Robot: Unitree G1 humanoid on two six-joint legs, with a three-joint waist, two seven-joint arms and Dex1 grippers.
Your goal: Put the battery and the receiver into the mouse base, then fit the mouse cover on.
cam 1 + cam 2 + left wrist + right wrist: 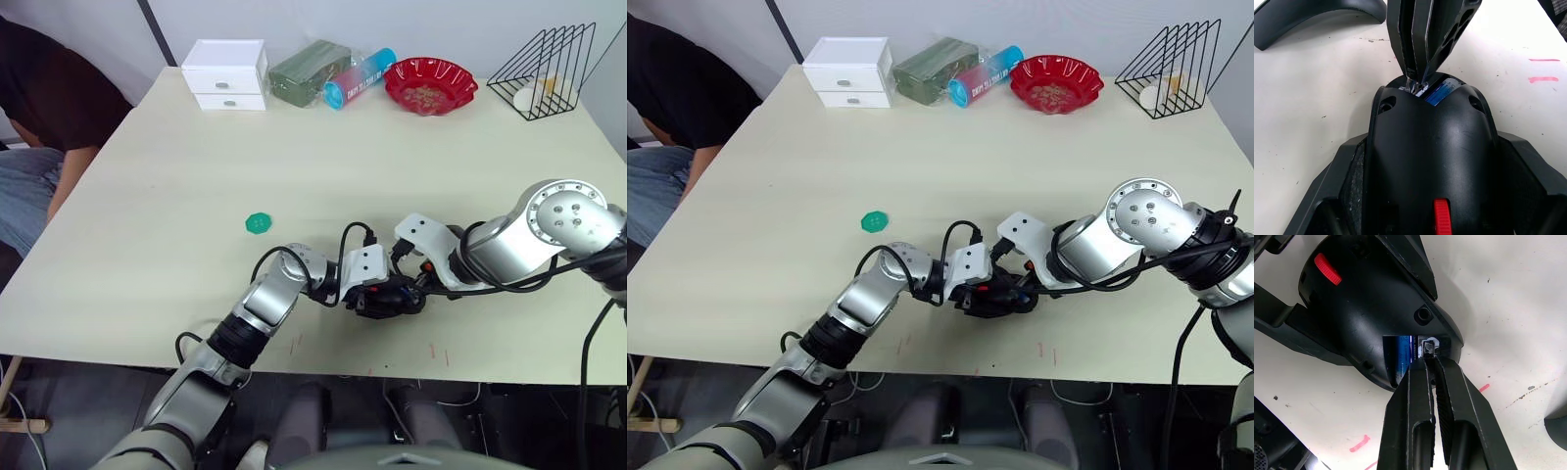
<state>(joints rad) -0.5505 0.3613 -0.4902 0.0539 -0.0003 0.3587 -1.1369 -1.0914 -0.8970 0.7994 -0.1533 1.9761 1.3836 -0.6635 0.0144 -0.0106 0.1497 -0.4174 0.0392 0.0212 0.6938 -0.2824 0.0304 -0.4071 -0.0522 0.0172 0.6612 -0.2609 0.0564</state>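
Observation:
The black mouse base [1430, 147] sits on the table near its front edge, clamped between my left gripper's fingers [1339, 191], so my left gripper [380, 297] is shut on it. Its red scroll wheel [1441, 223] faces the left wrist. The blue and silver battery [1402, 357] lies in the open bay at the base's far end. My right gripper [1431, 363] is shut on the small receiver [1428, 346], whose tip is at a slot beside the battery. The mouse cover [1308, 19], a glossy black shell, lies on the table just beyond the base.
A green disc [258, 223] lies on the table left of the arms. Along the far edge stand a white drawer box [227, 74], a green pack [309, 70], a blue tube [360, 76], a red bowl [429, 83] and a wire rack [549, 69]. A person [39, 98] sits at the left.

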